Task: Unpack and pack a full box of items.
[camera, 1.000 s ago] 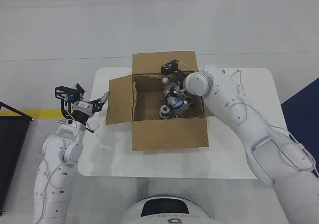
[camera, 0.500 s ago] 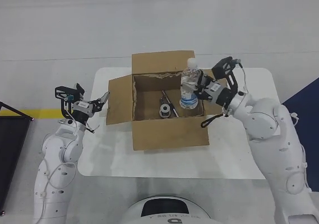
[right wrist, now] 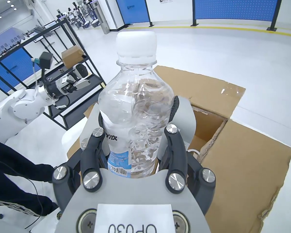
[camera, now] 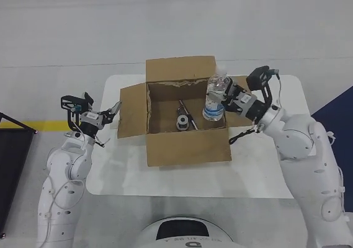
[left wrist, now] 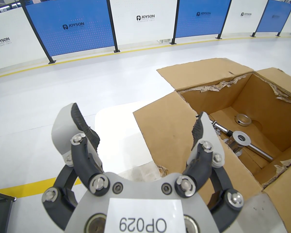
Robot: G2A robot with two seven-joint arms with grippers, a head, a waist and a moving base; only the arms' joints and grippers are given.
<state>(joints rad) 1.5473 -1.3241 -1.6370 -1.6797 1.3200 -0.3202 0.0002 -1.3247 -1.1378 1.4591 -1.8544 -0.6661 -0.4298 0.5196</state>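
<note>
Right pincer [right wrist: 138,112] grasping bottle [camera: 214,96] above box [camera: 188,149], left pincer [left wrist: 138,112] released, metal shaft [left wrist: 257,150] inside

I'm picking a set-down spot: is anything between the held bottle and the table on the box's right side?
Yes, the box's right wall and its open right flap. The bottle, held in the right gripper, hangs over the right wall of the box, seemingly above its rim. The table beyond that flap shows bare.

A coded white sticker [left wrist: 138,219], printed upside down, sits behind the fingers of the left gripper [left wrist: 138,112]; the right gripper [right wrist: 138,112] wears a similar sticker [right wrist: 135,219]. Between its fingers, the bottle [right wrist: 135,93] carries a barcoded label [right wrist: 120,161]. Barrier panels [left wrist: 145,25] beyond show logos.
</note>
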